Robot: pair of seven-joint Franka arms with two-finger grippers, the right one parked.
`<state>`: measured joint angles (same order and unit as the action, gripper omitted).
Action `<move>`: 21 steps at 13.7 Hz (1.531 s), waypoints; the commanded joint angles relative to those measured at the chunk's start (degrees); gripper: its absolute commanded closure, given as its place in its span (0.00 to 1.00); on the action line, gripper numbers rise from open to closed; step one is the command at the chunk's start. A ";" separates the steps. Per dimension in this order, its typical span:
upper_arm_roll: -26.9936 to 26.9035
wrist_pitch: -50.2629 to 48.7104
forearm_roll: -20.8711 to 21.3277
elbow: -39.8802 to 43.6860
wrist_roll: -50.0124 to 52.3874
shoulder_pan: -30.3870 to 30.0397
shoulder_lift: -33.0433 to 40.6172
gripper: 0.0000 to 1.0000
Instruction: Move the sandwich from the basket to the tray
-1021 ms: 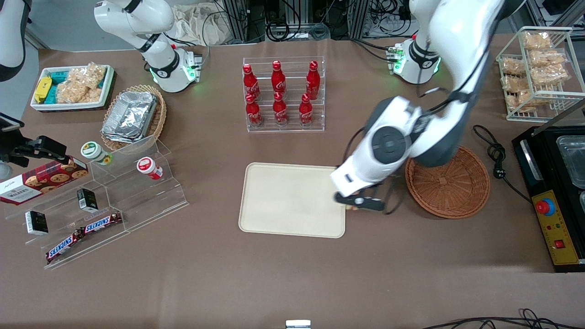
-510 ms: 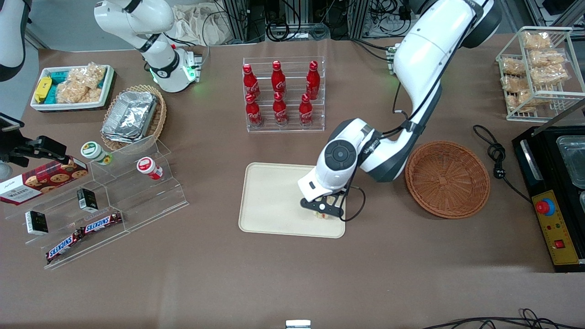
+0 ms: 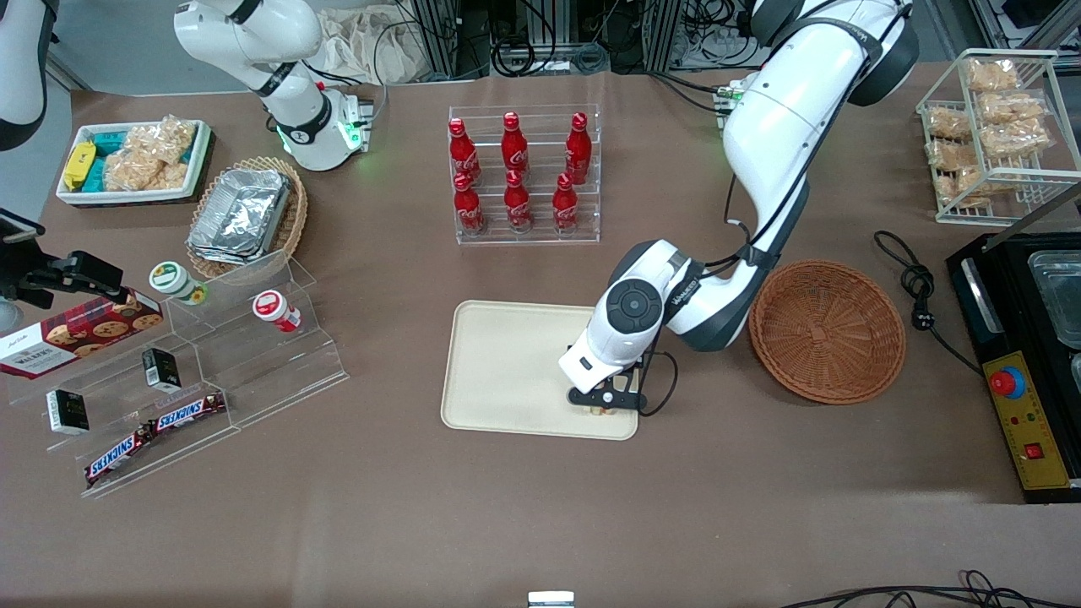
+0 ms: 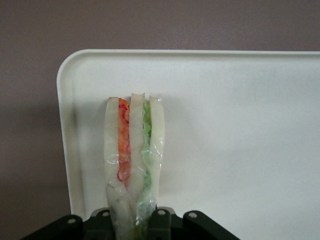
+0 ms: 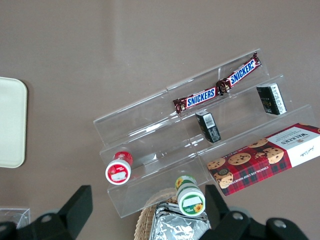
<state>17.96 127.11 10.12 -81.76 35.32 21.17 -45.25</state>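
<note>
My left gripper [image 3: 604, 400] hangs low over the cream tray [image 3: 507, 371], near the tray's corner closest to the front camera on the basket's side. It is shut on the sandwich [image 4: 132, 150], a wrapped wedge of white bread with red-orange and green layers, which points down at the tray [image 4: 240, 125]. In the front view only a bit of the sandwich [image 3: 601, 411] peeks out under the fingers. I cannot tell whether its tip touches the tray. The reddish-brown wicker basket [image 3: 828, 329] stands beside the tray with nothing in it.
A clear rack of red bottles [image 3: 524, 173] stands farther from the front camera than the tray. Clear stepped shelves with snacks [image 3: 194, 371] lie toward the parked arm's end. A black machine [image 3: 1026, 363] and a wire rack of packets [image 3: 992, 127] lie toward the working arm's end.
The gripper carried the sandwich from the tray's basket-side edge in over the tray, then shifted slightly toward the front camera and lower.
</note>
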 commanded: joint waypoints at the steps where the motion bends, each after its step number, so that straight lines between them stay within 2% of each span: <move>1: 0.23 0.50 0.25 2.22 1.16 -0.42 -1.33 0.50; 2: 0.23 0.51 0.08 2.05 1.16 -0.86 -1.42 0.25; 4: 0.23 0.33 -0.01 2.04 1.77 -0.87 -0.89 0.15; 5: 0.23 -0.19 -0.01 1.96 2.30 -0.87 -0.37 0.02; 7: 0.40 -3.34 -0.01 1.60 3.00 -1.57 2.26 0.02; 9: 0.23 -11.58 0.25 1.08 3.01 -1.83 6.91 0.02; 10: 0.14 -14.58 1.30 -1.45 2.66 -2.70 10.59 0.03; 13: 0.23 -14.78 1.31 -16.36 1.08 -7.71 26.30 0.04; 15: 0.23 -16.53 0.87 -22.89 -2.51 -11.13 35.81 0.03; 17: 0.23 -22.40 0.08 -22.66 -4.72 -14.39 40.32 0.03; 19: 0.23 -27.07 -0.27 -20.03 -6.39 -16.86 41.38 0.03; 21: 0.23 -29.72 -4.12 -16.69 -9.11 -20.96 41.39 0.02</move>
<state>17.62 99.64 9.01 -100.76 28.89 3.87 -3.51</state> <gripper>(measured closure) 0.026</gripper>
